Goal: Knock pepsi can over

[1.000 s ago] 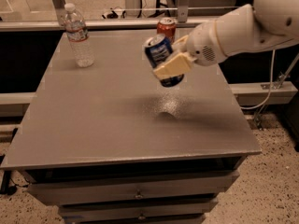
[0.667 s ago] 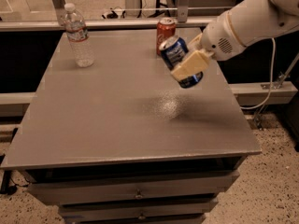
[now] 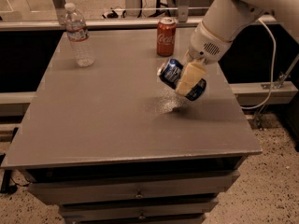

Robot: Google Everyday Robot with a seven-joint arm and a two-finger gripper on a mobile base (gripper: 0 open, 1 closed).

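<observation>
Grey metal tabletop, right half: the robot's cream two-finger gripper pinches the dark blue aluminium pepsi can across its middle.
Within the last second the can has swung right and lower, tipping further, its silver top now pointing up-left. It seems just clear of the surface, so the knock-over looks unfinished. Behind it, the red Coca-Cola can and the clear plastic water bottle stand upright.
</observation>
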